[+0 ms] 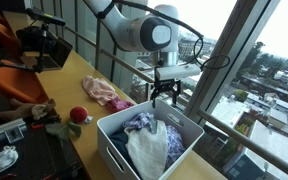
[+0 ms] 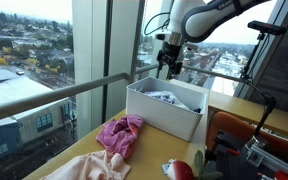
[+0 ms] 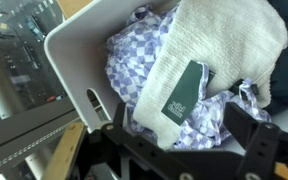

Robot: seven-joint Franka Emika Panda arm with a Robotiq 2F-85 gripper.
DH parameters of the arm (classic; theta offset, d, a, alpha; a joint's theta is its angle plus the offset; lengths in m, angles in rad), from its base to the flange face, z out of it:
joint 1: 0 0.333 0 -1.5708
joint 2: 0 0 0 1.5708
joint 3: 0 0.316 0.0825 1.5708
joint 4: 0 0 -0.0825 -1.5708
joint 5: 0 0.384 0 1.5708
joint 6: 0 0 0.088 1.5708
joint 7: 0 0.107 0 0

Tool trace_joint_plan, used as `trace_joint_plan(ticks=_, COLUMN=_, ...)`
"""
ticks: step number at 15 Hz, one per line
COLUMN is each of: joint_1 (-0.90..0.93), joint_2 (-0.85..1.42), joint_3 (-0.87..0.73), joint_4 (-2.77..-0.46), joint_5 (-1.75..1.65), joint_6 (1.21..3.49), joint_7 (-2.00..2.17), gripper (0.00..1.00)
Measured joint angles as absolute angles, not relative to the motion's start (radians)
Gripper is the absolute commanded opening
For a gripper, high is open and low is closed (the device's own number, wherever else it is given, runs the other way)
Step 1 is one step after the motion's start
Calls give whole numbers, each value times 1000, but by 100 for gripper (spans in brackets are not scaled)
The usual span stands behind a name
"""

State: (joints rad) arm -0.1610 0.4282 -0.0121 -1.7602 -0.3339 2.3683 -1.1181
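My gripper hangs open just above the far end of a white bin, with nothing between its fingers. In the wrist view the gripper stands wide over the bin's contents: a cream towel with a dark green label lying on a blue-and-white checked cloth. The same white bin shows in both exterior views, with the gripper above its back edge. The cloths lie below the bin's rim.
A pink garment lies on the wooden table beside the bin, also seen as a pink cloth. A red ball sits near the table's front. Window glass and a railing stand close behind the bin.
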Motion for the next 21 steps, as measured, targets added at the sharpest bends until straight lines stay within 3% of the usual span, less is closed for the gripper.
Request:
trace_joint_plan(ticks=9, joint_1=-120, joint_2=333, joint_3=27, joint_4=-1762, joint_5=-258, joint_6=2340, joint_7=-1146, gripper=100)
trace_joint_plan(ticks=21, joint_1=24, joint_2=388, joint_3=148, joint_4=-1870, joint_5=-127, joint_6=2340, joint_7=-1128, gripper=100)
